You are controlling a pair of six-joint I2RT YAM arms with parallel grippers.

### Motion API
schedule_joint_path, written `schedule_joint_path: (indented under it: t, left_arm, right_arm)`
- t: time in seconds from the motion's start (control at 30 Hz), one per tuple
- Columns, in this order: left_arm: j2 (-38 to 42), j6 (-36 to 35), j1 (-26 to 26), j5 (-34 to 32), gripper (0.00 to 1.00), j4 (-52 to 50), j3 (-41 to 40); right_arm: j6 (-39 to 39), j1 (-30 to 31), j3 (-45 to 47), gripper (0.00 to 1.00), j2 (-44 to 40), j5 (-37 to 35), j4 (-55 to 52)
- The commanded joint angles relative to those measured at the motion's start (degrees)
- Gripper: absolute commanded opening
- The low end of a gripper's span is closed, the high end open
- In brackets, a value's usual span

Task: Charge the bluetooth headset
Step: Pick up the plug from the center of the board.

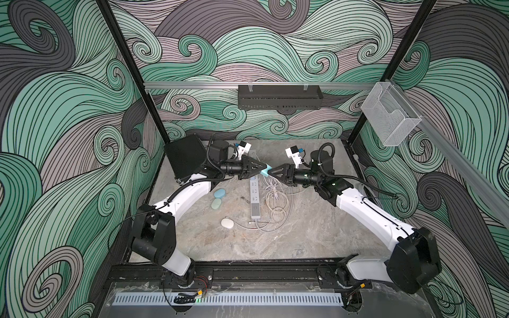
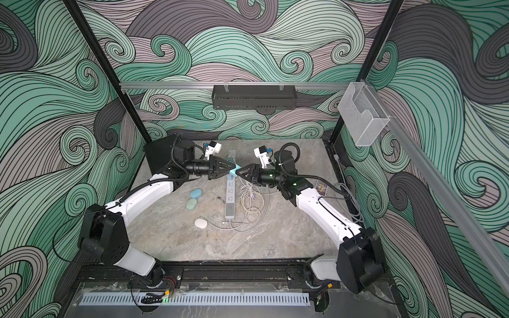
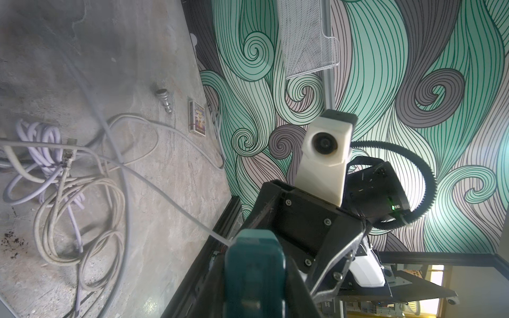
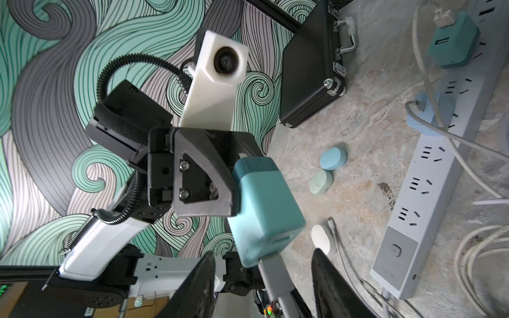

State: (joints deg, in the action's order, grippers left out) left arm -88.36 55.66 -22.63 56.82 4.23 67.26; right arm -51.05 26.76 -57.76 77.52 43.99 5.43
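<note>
My left claw (image 1: 264,167) is clamped on the teal charger block (image 4: 264,209), up in the air over the power strip (image 1: 254,198) toward the bench's far edge. My right claw (image 4: 263,264) is spread around its cable plug (image 4: 271,272). The white headset case (image 1: 227,223) lies by the strip's near end.

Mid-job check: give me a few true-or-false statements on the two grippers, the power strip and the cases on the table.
1. The left gripper is shut on a teal adapter, held above the table. True.
2. The right gripper clamps the cable plug. False: its jaws stand open on either side of the plug.
3. The power strip has nothing plugged in. False: a second teal adapter and a light blue adapter sit in it.
4. A blue case, a green case and a white case lie on the table beside the strip. True.
5. The black case is open. False: it is shut.
</note>
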Motion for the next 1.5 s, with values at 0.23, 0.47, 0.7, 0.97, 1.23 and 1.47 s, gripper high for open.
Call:
schedule_joint_path:
  t: [0.23, 0.47, 0.7, 0.97, 1.23, 1.47]
  left_arm:
    - [1.0, 0.3, 0.1, 1.4, 0.05, 4.9, -0.9]
    - [0.3, 2.9, -0.1, 2.2, 0.04, 8.1, -2.0]
    - [-0.3, 6.7, -0.3, 2.7, 0.03, 13.0, -3.1]
    - [-0.9, 8.1, -0.2, 3.2, 0.07, 14.6, -3.2]
    - [1.5, -4.6, 3.1, 0.9, 0.51, -2.8, 0.0]
    - [5.2, -19.4, 6.8, -3.8, 0.61, -20.2, 2.2]
  right_arm:
    - [-18.6, 0.0, 2.5, 0.40, 3.7, 1.7, 18.8]
    - [-20.0, 0.4, 2.5, 0.39, 4.3, 2.1, 22.8]
    - [-21.1, 1.1, 1.6, 0.39, 5.8, 2.3, 26.9]
    - [-19.4, 1.3, 0.9, 0.12, 5.5, 1.8, 27.4]
    - [-11.1, 0.9, -0.1, 0.04, 2.2, -0.6, 14.5]
    - [1.8, 1.1, -5.1, 0.02, -1.4, -7.6, -8.8]
